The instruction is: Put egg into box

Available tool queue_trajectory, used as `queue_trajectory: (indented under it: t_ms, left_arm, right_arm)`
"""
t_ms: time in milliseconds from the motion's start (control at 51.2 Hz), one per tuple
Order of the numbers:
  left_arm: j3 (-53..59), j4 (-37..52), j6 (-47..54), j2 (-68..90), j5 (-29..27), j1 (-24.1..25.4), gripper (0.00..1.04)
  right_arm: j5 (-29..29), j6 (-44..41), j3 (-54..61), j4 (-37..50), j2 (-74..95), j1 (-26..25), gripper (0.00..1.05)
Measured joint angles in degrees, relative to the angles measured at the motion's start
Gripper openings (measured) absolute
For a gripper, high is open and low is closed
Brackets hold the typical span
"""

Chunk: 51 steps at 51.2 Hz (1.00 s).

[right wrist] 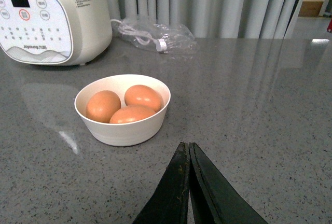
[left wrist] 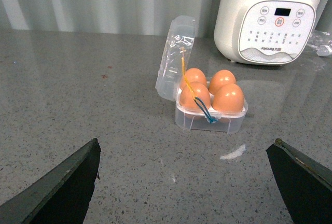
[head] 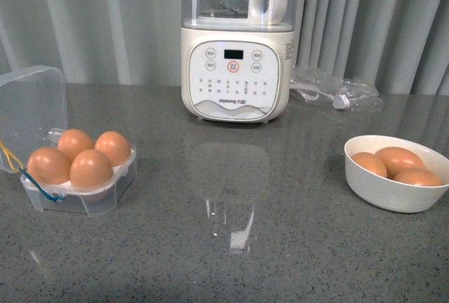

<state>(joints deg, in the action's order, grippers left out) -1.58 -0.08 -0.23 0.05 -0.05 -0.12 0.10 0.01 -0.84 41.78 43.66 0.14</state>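
left tool (left wrist: 187, 142) spread wide; right tool (right wrist: 188, 145) pinched closed, empty; box (head: 111, 201) full, lid up

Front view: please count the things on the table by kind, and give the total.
Eggs: 7
Egg box: 1
Bowl: 1
Blender: 1
Plastic bag: 1
Total: 11
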Motion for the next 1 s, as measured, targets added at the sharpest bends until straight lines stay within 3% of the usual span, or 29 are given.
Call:
queue_trajectory:
  t_ms: [352,997]
  left_arm:
    - [0.00,0.00,0.00,0.00,-0.02,0.00,0.98]
    - [0.00,0.00,0.00,0.00,-0.02,0.00,0.98]
  right_arm:
    - [-0.02,0.00,0.59,-12.87,-14.34,0.00,0.03]
    - [-0.02,0.00,0.59,-27.76,-29.79,0.00,0.03]
